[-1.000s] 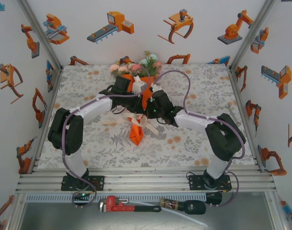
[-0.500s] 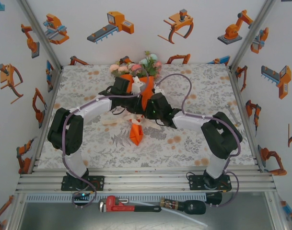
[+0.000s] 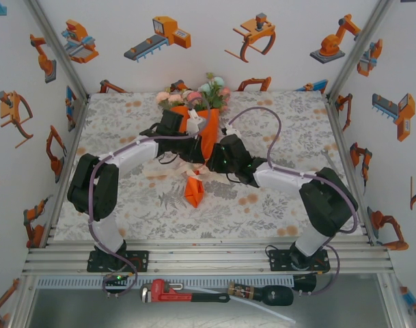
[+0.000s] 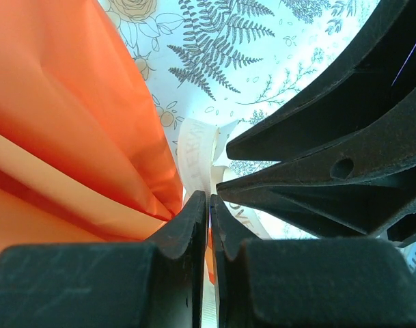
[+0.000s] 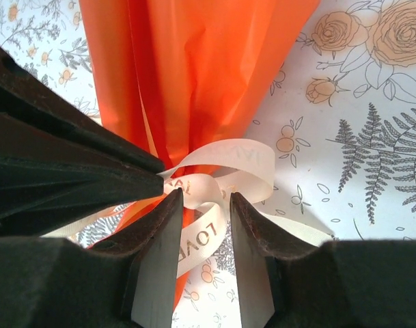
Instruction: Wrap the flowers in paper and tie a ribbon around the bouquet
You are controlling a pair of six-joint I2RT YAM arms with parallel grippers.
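Floral tabletop, bouquet tip toward bases

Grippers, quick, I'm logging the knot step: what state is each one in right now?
Left gripper: closed on the ribbon.
Right gripper: open, straddling a ribbon strand, not gripping it.

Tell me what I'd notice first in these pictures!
The bright orange bouquet in the middle of the table, roses at its far end. A cream ribbon loops round its narrow part, where the left hand pinches it and the right hand stands open.
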